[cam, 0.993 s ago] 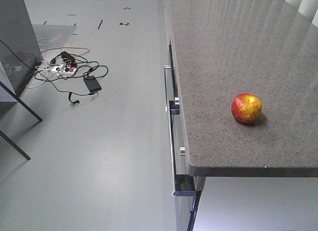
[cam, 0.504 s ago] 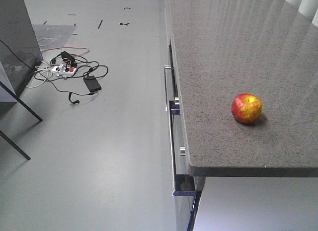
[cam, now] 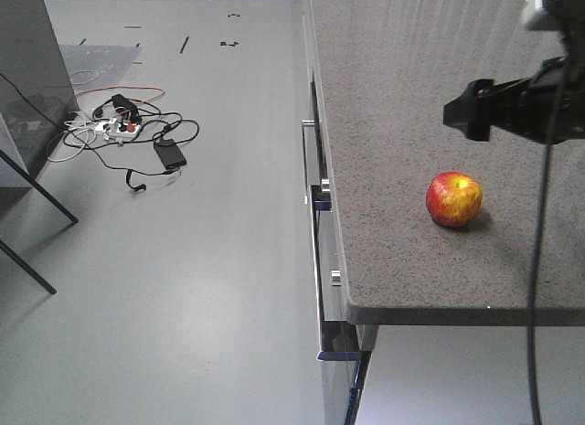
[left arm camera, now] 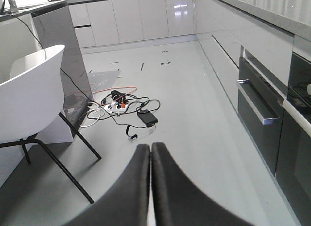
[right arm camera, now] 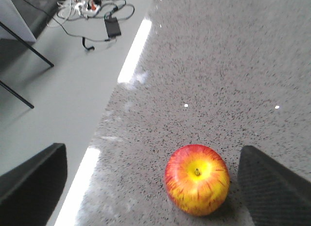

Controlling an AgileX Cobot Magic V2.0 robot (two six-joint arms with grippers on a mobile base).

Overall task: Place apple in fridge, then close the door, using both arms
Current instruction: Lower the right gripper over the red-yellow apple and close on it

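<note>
The red and yellow apple [cam: 453,198] sits upright on the grey speckled counter [cam: 402,87], near its front edge. My right gripper [cam: 464,114] hangs above and behind it, clear of it. In the right wrist view the apple [right arm camera: 197,179] lies between the wide-open jaws of the right gripper [right arm camera: 151,155], nearer the right finger [right arm camera: 272,187], untouched. My left gripper [left arm camera: 150,149] is shut and empty over the floor. The fridge's white inside and the door's bins are out of view.
A tall dark grey panel [cam: 27,69] stands at the far left, also in the left wrist view [left arm camera: 60,51]. A white chair [left arm camera: 29,95] with black legs stands beside it. Cables and a power strip [cam: 128,132] lie on the floor. Drawer handles [cam: 315,192] jut from the counter front.
My right gripper has come into the front view at the upper right, above the apple. The apple has not moved.
</note>
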